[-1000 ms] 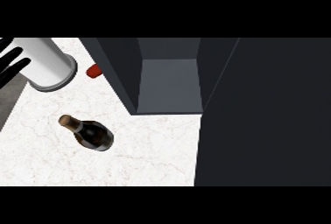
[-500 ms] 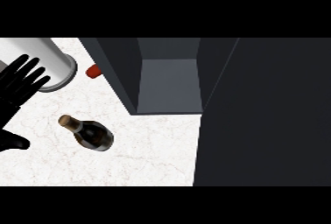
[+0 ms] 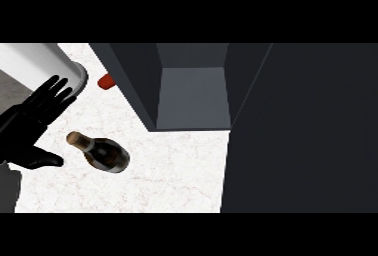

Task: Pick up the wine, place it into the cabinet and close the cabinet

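Left hand [image 3: 31, 131] with fingers spread, just beside wine bottle [image 3: 105, 155] standing on counter [image 3: 170, 170], cabinet [image 3: 190, 97] interior exposed

Left hand [image 3: 35, 122] at 9 o'clock: wrist and forearm run off the left edge, only palm, fingers, thumb and part of the forearm show. White cylinder [image 3: 40, 65] at 10 o'clock: cut by the top and left edges, can't tell what it is. Red thing [image 3: 105, 82] at its 3 o'clock: mostly hidden behind the cabinet [image 3: 140, 85] wall, can't identify. Cabinet top cut off at 12 o'clock. Dark panel [image 3: 310, 130] at 3 o'clock runs off the right edge. Bottle [image 3: 105, 154] label too dark to read.
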`<act>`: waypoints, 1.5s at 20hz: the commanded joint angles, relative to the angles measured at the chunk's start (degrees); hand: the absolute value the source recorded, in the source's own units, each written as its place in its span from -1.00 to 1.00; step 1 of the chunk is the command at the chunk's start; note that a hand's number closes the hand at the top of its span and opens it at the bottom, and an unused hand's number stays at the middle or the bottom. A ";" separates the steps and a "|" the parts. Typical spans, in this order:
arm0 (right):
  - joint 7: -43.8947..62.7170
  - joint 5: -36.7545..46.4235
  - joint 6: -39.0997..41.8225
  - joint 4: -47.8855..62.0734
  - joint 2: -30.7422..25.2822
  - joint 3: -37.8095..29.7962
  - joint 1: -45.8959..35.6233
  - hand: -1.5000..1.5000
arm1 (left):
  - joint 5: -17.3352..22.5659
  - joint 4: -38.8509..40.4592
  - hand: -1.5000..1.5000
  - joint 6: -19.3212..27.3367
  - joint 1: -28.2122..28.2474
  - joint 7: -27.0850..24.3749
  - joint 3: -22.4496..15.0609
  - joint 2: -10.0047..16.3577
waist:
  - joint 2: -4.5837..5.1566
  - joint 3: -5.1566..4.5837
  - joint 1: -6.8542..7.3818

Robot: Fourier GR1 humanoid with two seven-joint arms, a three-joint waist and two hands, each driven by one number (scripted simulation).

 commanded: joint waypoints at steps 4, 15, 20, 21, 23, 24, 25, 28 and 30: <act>4.26 1.45 -0.50 -15.36 -1.33 4.68 6.54 -1.00 | -5.55 7.73 -1.00 -1.95 0.57 -7.68 -0.67 -1.10 | -0.18 0.00 -0.39; 2.06 -3.94 0.85 -12.91 -3.08 -2.07 5.76 -1.00 | -14.52 28.28 -1.00 -5.29 -3.38 -22.38 -1.70 -0.67 | 0.14 0.02 -0.47; 4.03 -4.34 -0.20 -15.59 -3.13 -2.10 5.34 -1.00 | -14.82 31.66 -1.00 -7.63 -2.84 -24.98 -2.27 -0.95 | -0.02 0.00 -0.25; 5.32 -3.42 0.25 -15.77 -3.79 -1.31 3.48 -1.00 | -15.65 35.16 -1.00 -7.96 -5.26 -27.05 -2.45 -1.34 | 0.11 -0.08 -0.74; 2.94 -3.07 0.17 -15.31 -3.10 0.41 6.66 -1.00 | -18.39 35.49 -1.00 -8.08 -1.56 -31.64 -3.11 -0.94 | -0.02 -0.03 -0.46; 4.28 -1.97 -0.54 -14.94 -2.75 0.99 5.42 -1.00 | -18.21 38.44 -1.00 -7.17 -6.14 -29.44 -2.97 -0.86 | 0.07 -0.04 -0.51; 0.43 -0.44 -0.85 -13.22 -1.34 3.00 6.37 -1.00 | -19.32 39.00 -1.00 -8.52 -4.57 -33.19 -3.93 -1.74 | 0.04 -0.05 -0.68; 1.80 -3.10 -0.29 -15.58 -2.87 0.76 8.52 -1.00 | -19.97 39.72 -1.00 -7.82 -3.22 -34.87 -4.06 -2.36 | -0.06 0.01 -0.45; -0.23 -5.96 1.09 -11.43 -3.15 -3.04 4.78 -1.00 | -22.15 46.16 -1.00 -8.48 -6.99 -37.23 -4.93 -2.33 | 0.32 -0.02 -0.62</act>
